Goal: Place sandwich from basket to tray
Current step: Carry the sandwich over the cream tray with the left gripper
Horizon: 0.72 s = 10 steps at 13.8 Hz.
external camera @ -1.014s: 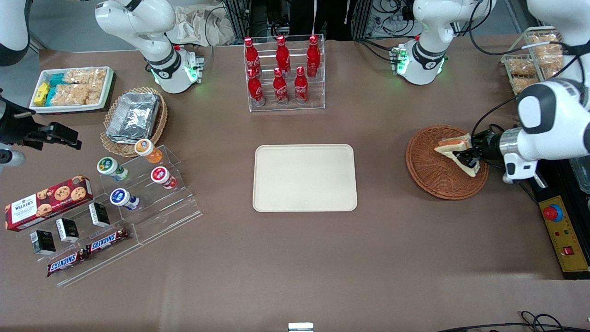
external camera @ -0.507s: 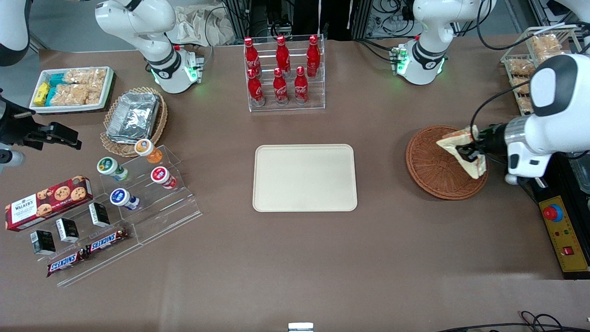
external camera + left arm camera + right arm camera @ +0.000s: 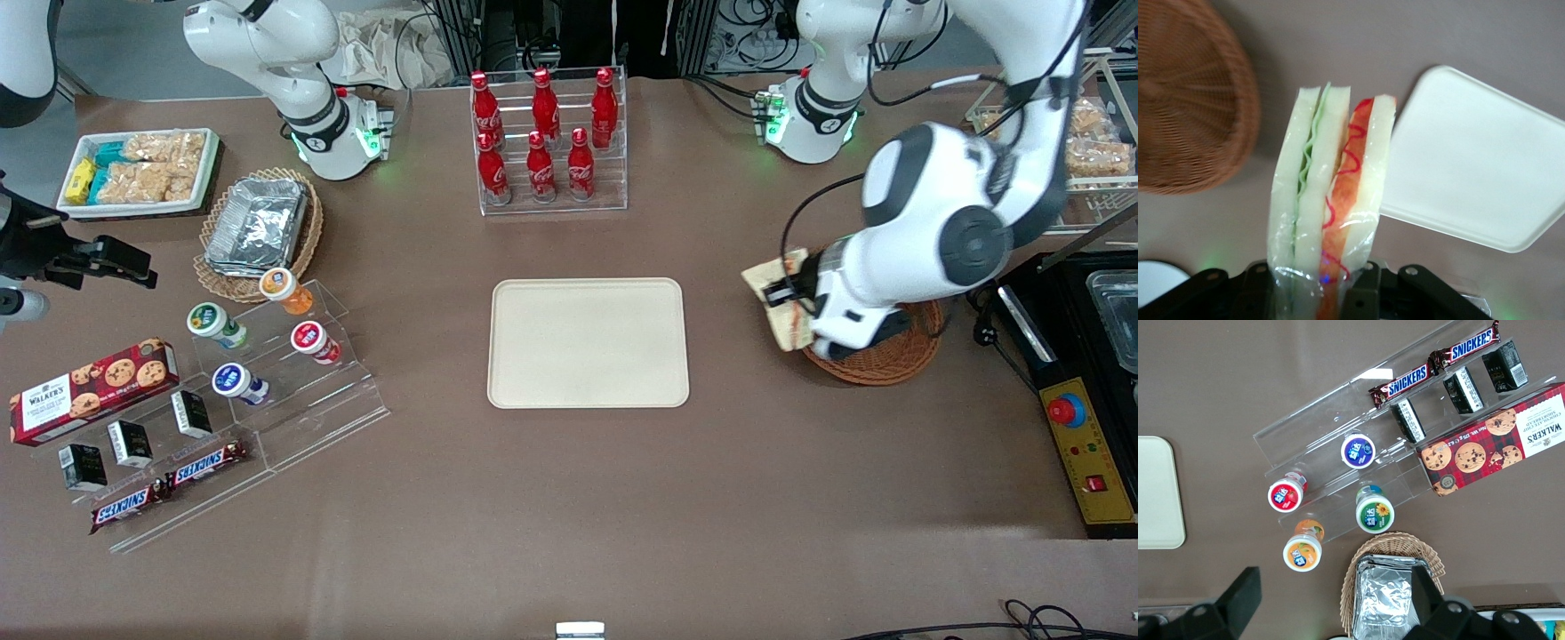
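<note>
- so, gripper (image 3: 794, 302) clamped on the sandwich (image 3: 775, 293), holding it up in the air over the table
- sandwich (image 3: 1328, 200) still in its clear wrap, green and orange-red filling showing along the edge
- hanging just past the rim of the basket (image 3: 898, 360), between it and the tray (image 3: 588, 342)
- tray (image 3: 1471, 160) lying flat, not touching the sandwich
- coke bottle rack (image 3: 547, 142) farther from the front camera than the tray
</note>
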Motion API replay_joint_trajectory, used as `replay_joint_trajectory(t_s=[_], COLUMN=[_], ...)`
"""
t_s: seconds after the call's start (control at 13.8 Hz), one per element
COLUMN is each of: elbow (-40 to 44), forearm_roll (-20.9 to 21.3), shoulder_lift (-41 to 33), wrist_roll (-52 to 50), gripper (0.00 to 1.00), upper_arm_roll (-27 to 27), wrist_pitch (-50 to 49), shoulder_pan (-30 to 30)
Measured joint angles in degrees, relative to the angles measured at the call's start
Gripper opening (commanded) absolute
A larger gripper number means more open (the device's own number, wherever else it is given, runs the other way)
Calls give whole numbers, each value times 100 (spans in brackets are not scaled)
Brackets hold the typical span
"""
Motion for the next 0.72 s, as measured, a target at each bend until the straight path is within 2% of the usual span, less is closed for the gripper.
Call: replay_joint_trajectory(t_s=[0.22, 0.72], elbow=[3, 224], forearm_roll=[226, 1121], shoulder_lift=[688, 1975], wrist_roll=[0, -6], gripper=[33, 33], upper_arm_roll=[-285, -299], wrist_pitch=[682, 1316], shoulder_pan=[-281, -940])
